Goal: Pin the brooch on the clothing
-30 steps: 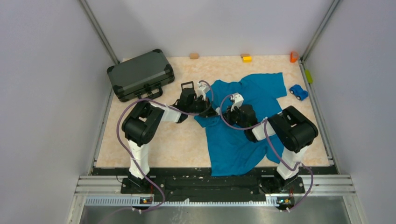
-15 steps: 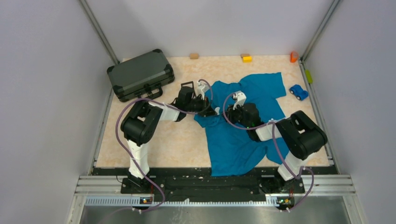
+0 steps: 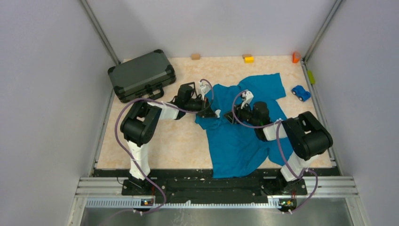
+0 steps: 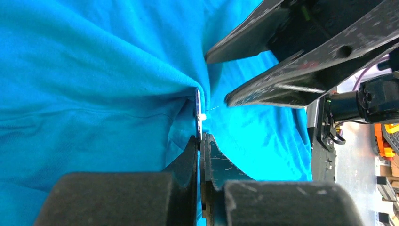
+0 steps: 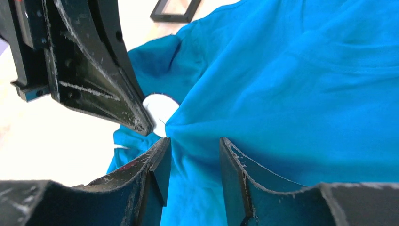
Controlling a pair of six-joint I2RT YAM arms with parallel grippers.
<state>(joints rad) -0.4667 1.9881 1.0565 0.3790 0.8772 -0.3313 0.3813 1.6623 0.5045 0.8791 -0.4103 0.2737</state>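
The right gripper has just opened, freeing the shirt fold, while the left gripper stays clenched on the brooch at the shirt's left edge, so pinning seems nearly done.

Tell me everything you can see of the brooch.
The brooch is a small, thin round disc; the face seen from the right wrist looks pale. Edge-on from the left wrist, a fine pin sticks out of one face. The shut left gripper pinches its rim, holding it at a bunched fold of the teal shirt.
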